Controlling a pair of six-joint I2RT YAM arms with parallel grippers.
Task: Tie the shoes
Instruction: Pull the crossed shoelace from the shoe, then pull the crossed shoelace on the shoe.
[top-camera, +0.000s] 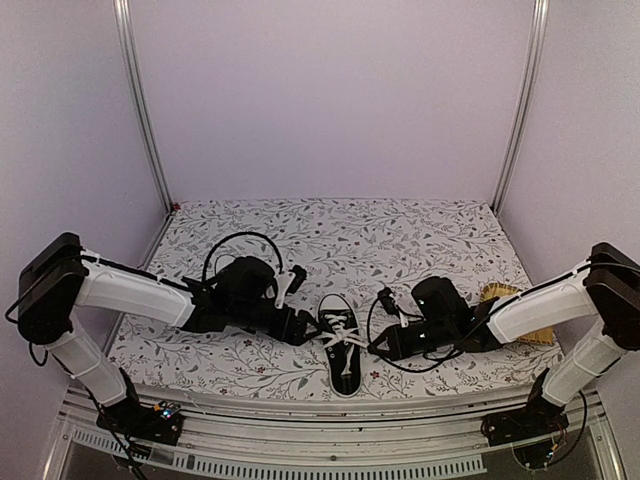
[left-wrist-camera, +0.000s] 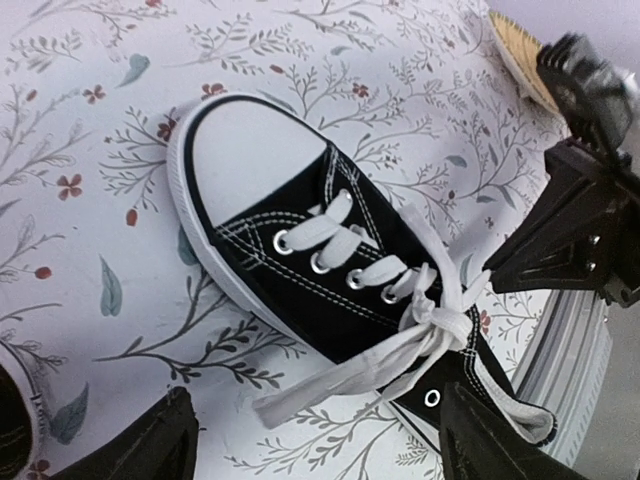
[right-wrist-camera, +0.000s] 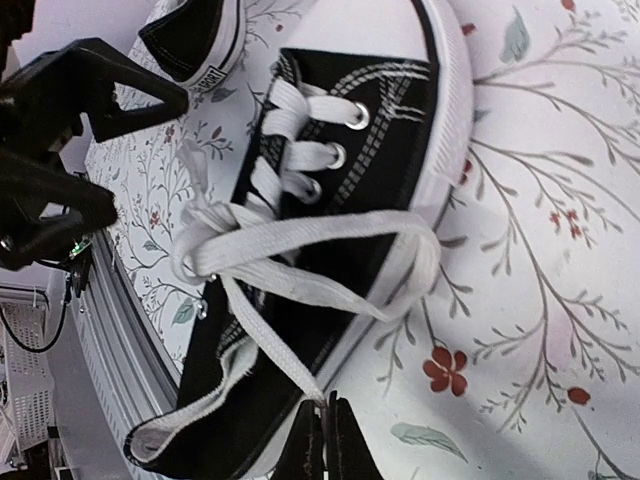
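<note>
One black shoe (top-camera: 343, 352) with a white toe cap lies between the arms, toe toward the far side in the top view. Its white laces (left-wrist-camera: 425, 320) are knotted once at the top eyelets. My right gripper (right-wrist-camera: 325, 410) is shut on one lace end, which runs taut from the knot (right-wrist-camera: 205, 235) down to its fingertips. A lace loop (right-wrist-camera: 415, 255) drapes over the sole. My left gripper (left-wrist-camera: 320, 440) stands open beside the shoe, the other lace end (left-wrist-camera: 320, 390) lying between its fingers untouched. The heel of a second shoe (right-wrist-camera: 195, 40) shows behind the left gripper.
A yellow woven basket (top-camera: 512, 300) lies at the right of the flowered tablecloth (top-camera: 400, 240), behind the right arm. Metal frame posts (top-camera: 140, 100) stand at both back corners. The table's front rail (top-camera: 330, 425) runs just below the shoe's heel.
</note>
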